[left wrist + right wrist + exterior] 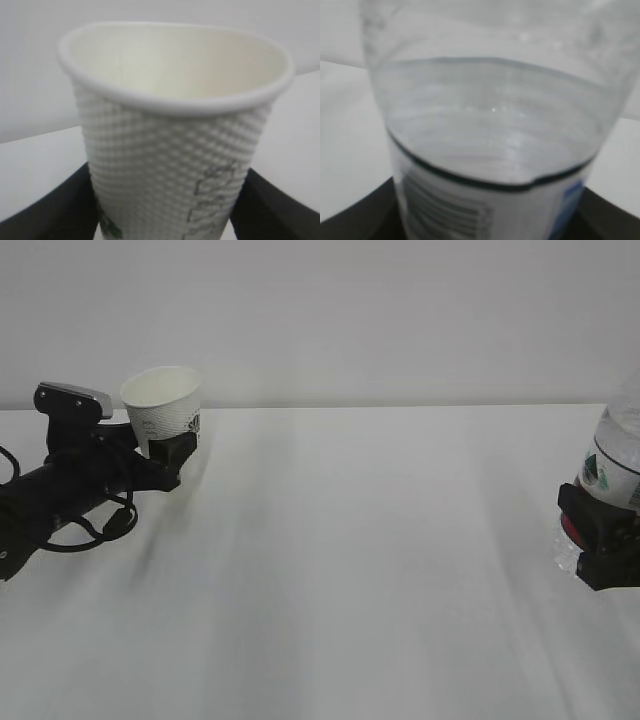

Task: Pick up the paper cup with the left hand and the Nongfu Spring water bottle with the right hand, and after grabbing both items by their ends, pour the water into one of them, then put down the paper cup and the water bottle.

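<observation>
White tabletop, far-apart ends — left pincer clamps the paper cup, right pincer clamps the Nongfu Spring water bottle. Grasping looks done — next, bring them together for pouring.

1. Table: white, matt, with faint soft streaks running front to back. It fills the span between the left claw and the right claw.
2. Far edge: straight line just behind both claws, meeting a pale wall.
3. Cup: sits between the left claw's fingers. Its base is hidden by them, but the cup is held clear of the table.
4. Bottle: stands in the right claw at the frame edge. Its base is low beside that claw; whether it rests on the table is unclear.
5. Grey shadow on the table under and right of the left claw.
</observation>
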Tool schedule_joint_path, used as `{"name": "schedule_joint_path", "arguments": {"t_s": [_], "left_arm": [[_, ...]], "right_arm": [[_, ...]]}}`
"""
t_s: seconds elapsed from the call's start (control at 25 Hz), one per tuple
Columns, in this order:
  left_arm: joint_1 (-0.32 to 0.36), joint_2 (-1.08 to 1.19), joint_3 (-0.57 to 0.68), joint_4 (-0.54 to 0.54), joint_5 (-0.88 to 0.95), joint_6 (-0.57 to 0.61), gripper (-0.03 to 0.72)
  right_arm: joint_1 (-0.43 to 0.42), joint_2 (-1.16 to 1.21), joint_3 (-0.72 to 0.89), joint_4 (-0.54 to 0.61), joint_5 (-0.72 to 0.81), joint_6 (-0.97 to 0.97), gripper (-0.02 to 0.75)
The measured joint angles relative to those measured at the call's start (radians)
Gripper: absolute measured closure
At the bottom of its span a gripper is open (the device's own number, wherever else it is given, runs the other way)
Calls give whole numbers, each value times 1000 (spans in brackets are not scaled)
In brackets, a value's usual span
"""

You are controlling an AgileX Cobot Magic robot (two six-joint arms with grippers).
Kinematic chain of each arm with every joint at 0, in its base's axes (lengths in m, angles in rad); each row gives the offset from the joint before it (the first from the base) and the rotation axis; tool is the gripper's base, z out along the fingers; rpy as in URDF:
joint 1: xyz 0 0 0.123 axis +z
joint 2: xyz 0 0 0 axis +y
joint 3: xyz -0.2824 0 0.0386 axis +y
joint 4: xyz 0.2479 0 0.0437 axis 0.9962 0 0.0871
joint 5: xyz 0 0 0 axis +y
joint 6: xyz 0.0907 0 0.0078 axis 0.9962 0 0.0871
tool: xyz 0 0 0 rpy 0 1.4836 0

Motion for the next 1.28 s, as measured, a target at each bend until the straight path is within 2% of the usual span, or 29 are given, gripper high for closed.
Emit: {"name": "schedule_joint_path", "arguments": {"t_s": [0.88,1.28], "left_arm": [[0,-414,474,-21,-31,40,153],[0,-510,664,-38,-67,40,154]], "right_arm": [[0,0,14,-12,0,0,257],[0,-1,71,-42,1,24,256]]}}
